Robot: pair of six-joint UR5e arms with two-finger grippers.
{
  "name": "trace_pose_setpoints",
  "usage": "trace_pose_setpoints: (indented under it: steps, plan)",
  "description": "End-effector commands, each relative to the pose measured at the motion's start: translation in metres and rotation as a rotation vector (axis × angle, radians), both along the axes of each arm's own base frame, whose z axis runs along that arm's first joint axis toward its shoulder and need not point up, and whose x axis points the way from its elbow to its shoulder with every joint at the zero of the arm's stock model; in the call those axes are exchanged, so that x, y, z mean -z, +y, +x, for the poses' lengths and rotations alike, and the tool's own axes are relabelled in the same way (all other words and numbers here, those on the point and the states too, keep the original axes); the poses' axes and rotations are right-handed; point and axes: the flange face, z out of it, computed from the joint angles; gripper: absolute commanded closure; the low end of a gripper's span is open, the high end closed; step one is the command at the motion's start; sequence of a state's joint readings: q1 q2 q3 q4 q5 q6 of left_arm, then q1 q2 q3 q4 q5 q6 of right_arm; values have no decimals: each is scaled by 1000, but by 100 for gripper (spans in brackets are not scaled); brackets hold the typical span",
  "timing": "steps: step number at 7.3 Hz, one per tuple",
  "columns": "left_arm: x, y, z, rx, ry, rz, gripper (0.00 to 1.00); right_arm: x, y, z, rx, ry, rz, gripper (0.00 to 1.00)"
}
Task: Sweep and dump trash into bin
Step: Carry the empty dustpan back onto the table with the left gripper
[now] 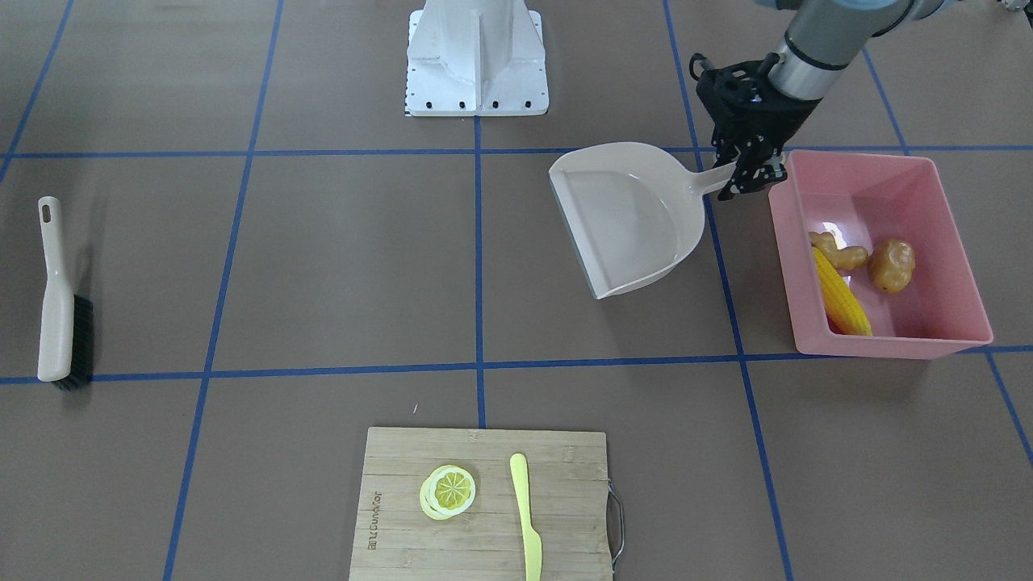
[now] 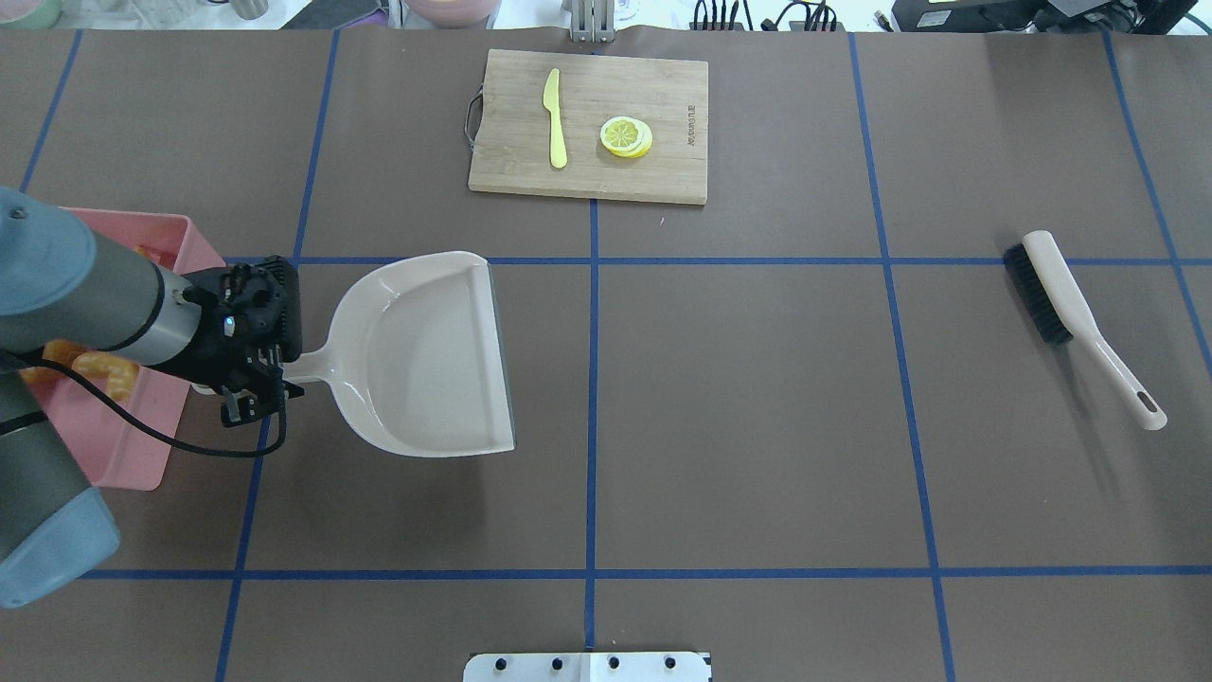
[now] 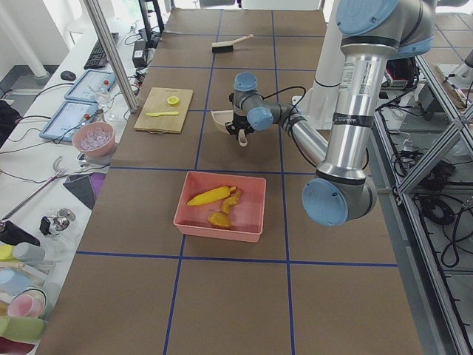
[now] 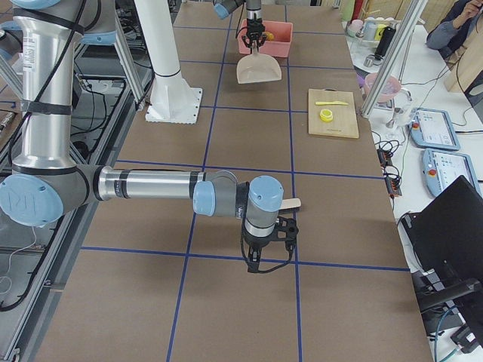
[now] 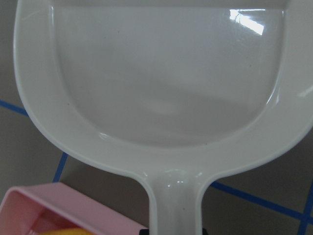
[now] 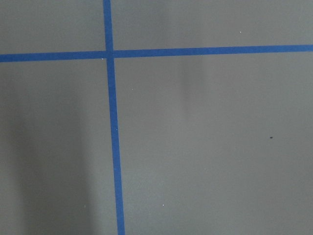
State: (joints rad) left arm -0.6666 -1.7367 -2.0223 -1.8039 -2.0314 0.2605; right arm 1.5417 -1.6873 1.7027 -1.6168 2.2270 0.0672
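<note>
The trash lies inside the pink bin: a yellow corn cob, a tan ginger root and a brown potato. My left gripper is shut on the handle of the beige dustpan, just beside the bin's near corner. The pan is empty, and its scoop fills the left wrist view. In the overhead view the left gripper holds the dustpan next to the bin. My right gripper hangs over bare table far from these things; it is open.
A beige brush with black bristles lies alone at the robot's right end of the table. A wooden cutting board at the far edge carries a lemon slice and a pale yellow knife. Blue tape lines cross the brown tabletop.
</note>
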Motion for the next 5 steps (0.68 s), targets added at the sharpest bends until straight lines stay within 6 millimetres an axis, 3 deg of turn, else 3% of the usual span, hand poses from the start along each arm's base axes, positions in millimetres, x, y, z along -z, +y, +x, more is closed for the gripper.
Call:
trace_pose_setpoints:
  steps: [1, 2, 5]
  plan:
    - [-10, 13, 26, -28, -12, 11, 100, 0, 0, 0, 1, 1, 1, 0]
    - [-18, 25, 42, -62, -25, 3, 100, 0, 0, 0, 1, 0, 1, 0]
    - [-25, 39, 62, -69, -39, 40, 100, 1, 0, 0, 1, 0, 2, 0]
